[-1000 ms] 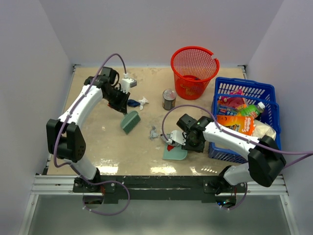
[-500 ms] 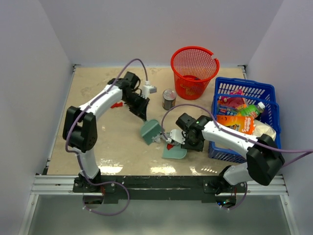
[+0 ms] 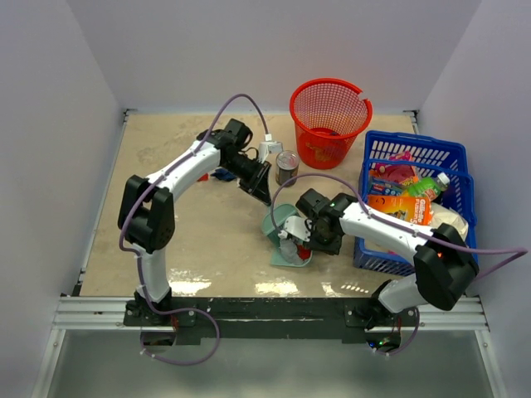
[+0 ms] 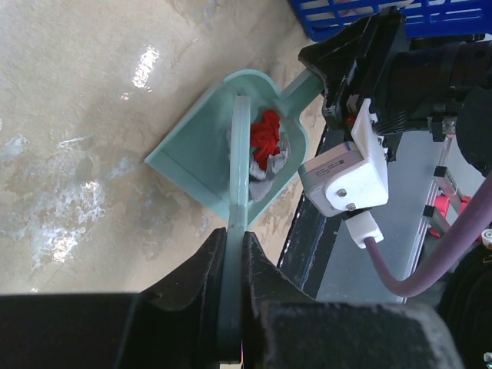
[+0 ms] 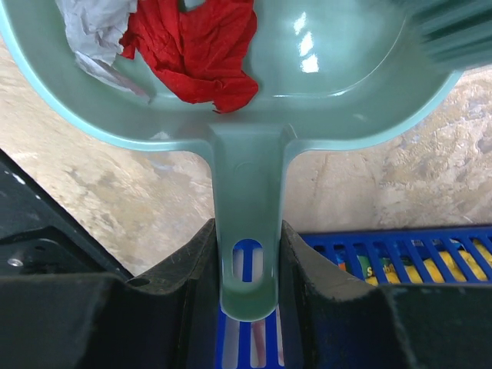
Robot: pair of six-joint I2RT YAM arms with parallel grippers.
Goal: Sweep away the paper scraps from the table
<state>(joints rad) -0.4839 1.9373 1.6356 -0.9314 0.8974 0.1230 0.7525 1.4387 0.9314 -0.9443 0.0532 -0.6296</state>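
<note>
On the table [image 3: 166, 240], one dark blue scrap [image 3: 222, 175] lies toward the far edge, left of centre, just beside the left arm, which reaches across to the middle. The left gripper [image 4: 234, 261] is clenched on the thin handle of one green brush [image 4: 240, 154]; its fingers [image 4: 201, 269] press the handle from both sides, with only that narrow strip between them. The brush head stands inside one pale green dustpan [image 4: 192, 150], which sits near the front edge at the middle of the table. One small red scrap lies beside the dark blue one; the other paper scraps in view lie in the pan: one red scrap [image 5: 192, 46] and pale grey paper [image 5: 96, 34] touching it on its left, though how many grey pieces there are cannot be told. The right gripper [image 5: 247, 257] grasps the dustpan's handle [image 5: 247, 192], its jaws partly apart and pressed against both sides of the handle. Behind the pan stands one tin can [image 3: 287, 168], upright, and just beyond it, at the far edge, one red basket [image 3: 330, 124]. One blue crate [image 3: 448, 153] of packaged goods fills the right edge
</note>
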